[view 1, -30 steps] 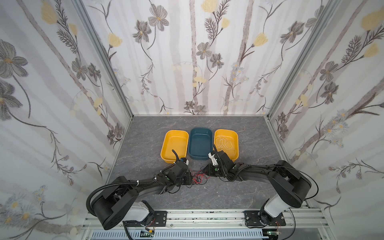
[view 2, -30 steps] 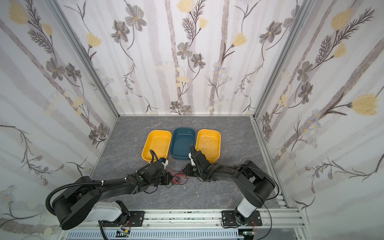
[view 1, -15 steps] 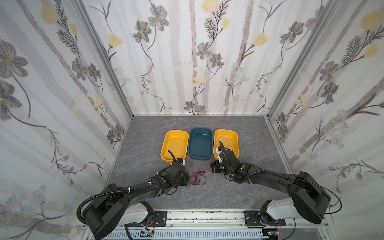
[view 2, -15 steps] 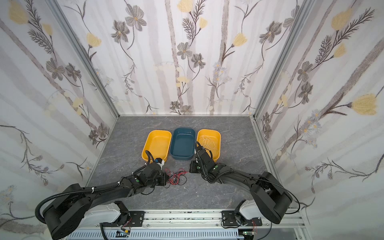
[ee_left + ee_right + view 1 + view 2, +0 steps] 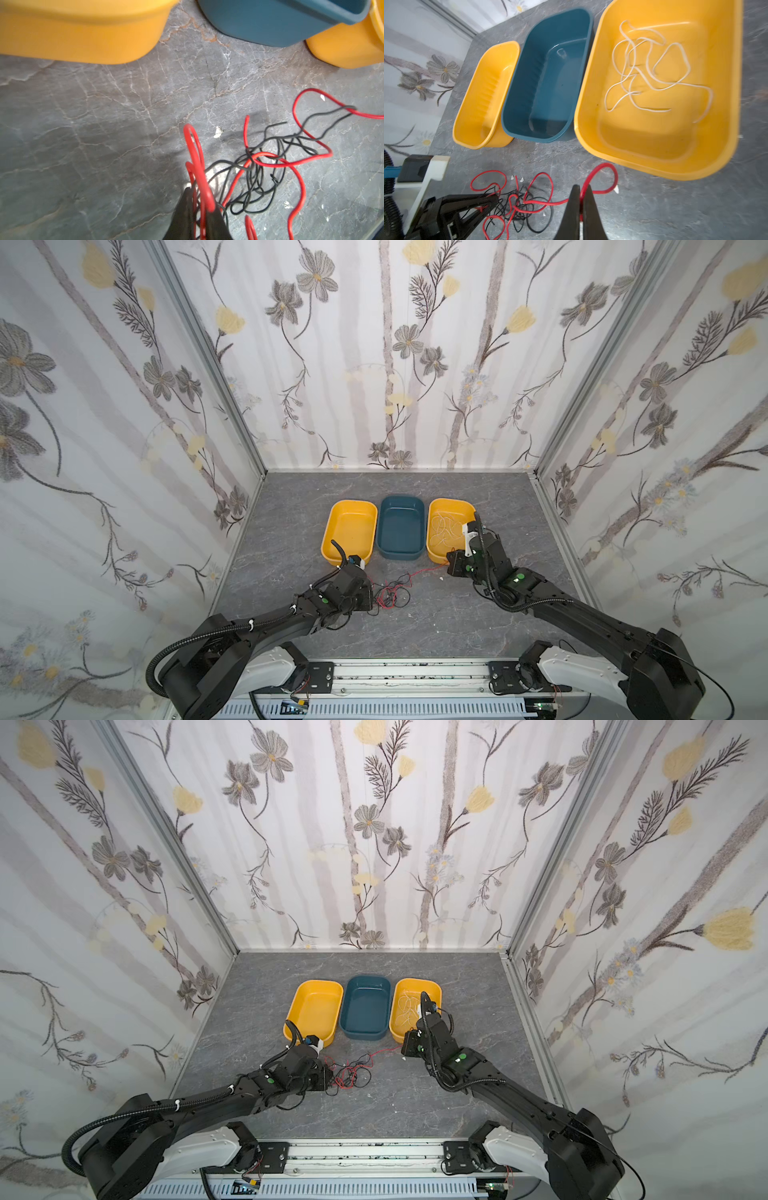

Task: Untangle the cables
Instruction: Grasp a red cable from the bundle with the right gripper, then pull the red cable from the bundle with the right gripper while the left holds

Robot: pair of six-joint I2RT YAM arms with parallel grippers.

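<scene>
A tangle of thin red and black cables (image 5: 390, 593) (image 5: 353, 1072) lies on the grey floor in front of the trays. My left gripper (image 5: 370, 598) (image 5: 198, 199) is shut at the tangle's left edge, with a red loop and dark strands pinched between its black fingers. A single red cable (image 5: 424, 571) (image 5: 542, 202) stretches rightward from the tangle to my right gripper (image 5: 451, 569) (image 5: 580, 193), which is shut on it just in front of the right yellow tray (image 5: 654, 145). A white cable (image 5: 650, 68) (image 5: 445, 529) lies curled inside that tray.
Three trays stand in a row behind the tangle: an empty yellow tray (image 5: 349, 531), an empty blue tray (image 5: 401, 529) and the right yellow tray. Small white flecks (image 5: 517, 178) dot the floor. Flowered walls close in on three sides.
My right gripper has pinched shut on the red cable and pulled it to the right, toward the right yellow tray. The two grippers now stand farther apart, and the left still grips the tangle.
</scene>
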